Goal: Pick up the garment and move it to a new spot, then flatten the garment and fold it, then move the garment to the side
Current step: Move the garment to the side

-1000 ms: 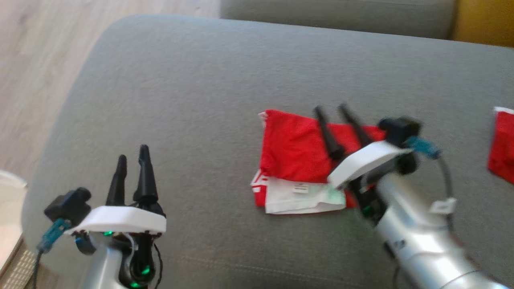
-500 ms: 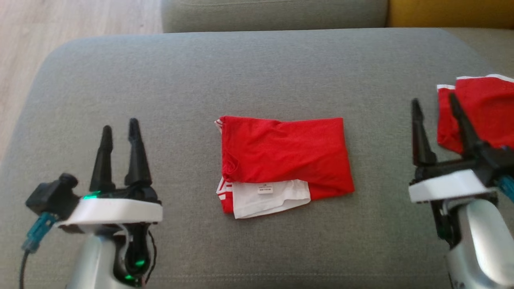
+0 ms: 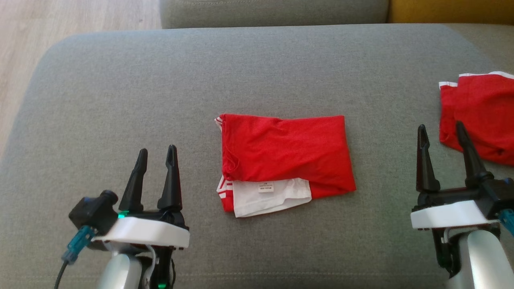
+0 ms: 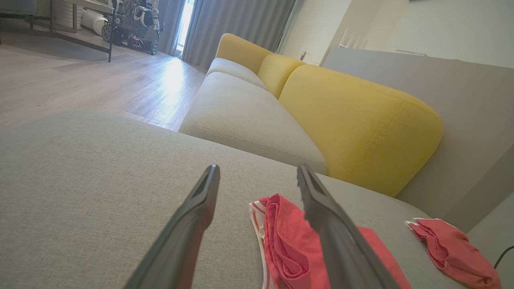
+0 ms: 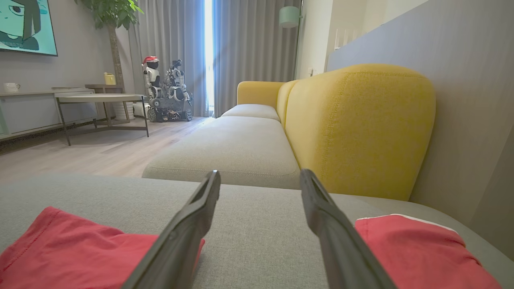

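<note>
- Left gripper (image 3: 158,149) open and empty, fingers pointing far, over the grey cushion (image 3: 120,92), near-left of the garment (image 3: 285,152).
- Right gripper (image 3: 440,126) also spread wide, holding nothing, at the near right between the garment and a second red garment (image 3: 478,112).
- Garment lies folded in a rough rectangle mid-cushion, red, apart from both grippers.
- White inner layer (image 3: 273,198) with a small label (image 3: 266,187) shows along the garment's near edge.
- Second red garment lies at the cushion's far right, with white trim on its far edge.
- Yellow backrest (image 4: 353,120) stands beyond the cushion; wooden floor (image 3: 60,20) at far left.
</note>
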`<state>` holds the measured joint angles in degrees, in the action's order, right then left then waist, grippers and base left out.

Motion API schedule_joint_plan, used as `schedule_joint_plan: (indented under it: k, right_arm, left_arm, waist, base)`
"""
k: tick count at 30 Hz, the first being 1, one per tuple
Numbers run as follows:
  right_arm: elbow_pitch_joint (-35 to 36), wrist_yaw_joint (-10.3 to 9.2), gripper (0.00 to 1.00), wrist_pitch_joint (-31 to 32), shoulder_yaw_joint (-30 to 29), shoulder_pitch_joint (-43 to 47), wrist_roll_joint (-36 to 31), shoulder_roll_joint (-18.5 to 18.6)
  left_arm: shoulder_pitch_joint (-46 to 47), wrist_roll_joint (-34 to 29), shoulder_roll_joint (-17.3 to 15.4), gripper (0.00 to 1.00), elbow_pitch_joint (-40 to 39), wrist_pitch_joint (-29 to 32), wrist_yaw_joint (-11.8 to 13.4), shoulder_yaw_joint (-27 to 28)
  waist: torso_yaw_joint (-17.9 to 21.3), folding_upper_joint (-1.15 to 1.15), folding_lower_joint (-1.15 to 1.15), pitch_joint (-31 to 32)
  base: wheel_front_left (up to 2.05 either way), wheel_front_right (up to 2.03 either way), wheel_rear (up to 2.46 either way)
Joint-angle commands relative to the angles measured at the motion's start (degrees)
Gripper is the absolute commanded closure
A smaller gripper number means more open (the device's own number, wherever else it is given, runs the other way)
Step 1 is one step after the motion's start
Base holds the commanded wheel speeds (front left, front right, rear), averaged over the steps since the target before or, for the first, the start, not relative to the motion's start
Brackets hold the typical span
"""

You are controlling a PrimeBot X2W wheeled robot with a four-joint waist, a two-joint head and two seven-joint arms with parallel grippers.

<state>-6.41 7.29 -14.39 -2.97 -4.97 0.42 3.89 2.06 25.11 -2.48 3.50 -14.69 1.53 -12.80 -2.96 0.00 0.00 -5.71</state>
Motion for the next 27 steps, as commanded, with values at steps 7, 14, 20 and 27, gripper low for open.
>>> schedule_joint_plan:
  k: [7,14,20,27]
  right_arm:
    - [-0.07,0.20,0.00,0.32,1.49,-0.58,-0.11,-0.57]
    - [-5.26,0.20,0.00,3.29,6.51,-1.73,5.55,-0.83]
    - [-11.70,0.20,0.00,4.15,8.22,-5.03,10.33,-0.81]
    - [-19.67,0.20,0.00,4.44,7.10,-9.16,11.21,-0.50]
  left_arm:
    - [2.24,0.12,-0.40,0.00,-0.76,-0.30,-0.12,0.89]
    - [2.89,0.26,-0.40,0.00,0.01,-0.30,-0.64,-0.17]
    - [3.42,0.22,-0.40,0.00,0.66,-0.30,-1.38,-0.85]
    - [5.04,0.54,-0.40,0.00,0.41,-0.30,-1.29,-1.93]
  waist:
    - [-1.20,0.00,0.00,0.41]
    - [-3.48,0.00,0.00,-0.50]
    - [-5.73,0.00,0.00,-2.27]
    - [-8.22,0.00,0.00,-4.59]
  base:
    - [0.00,0.00,0.00]
    - [0.00,0.00,0.00]
    - [0.00,0.00,0.00]
    - [0.00,0.00,0.00]
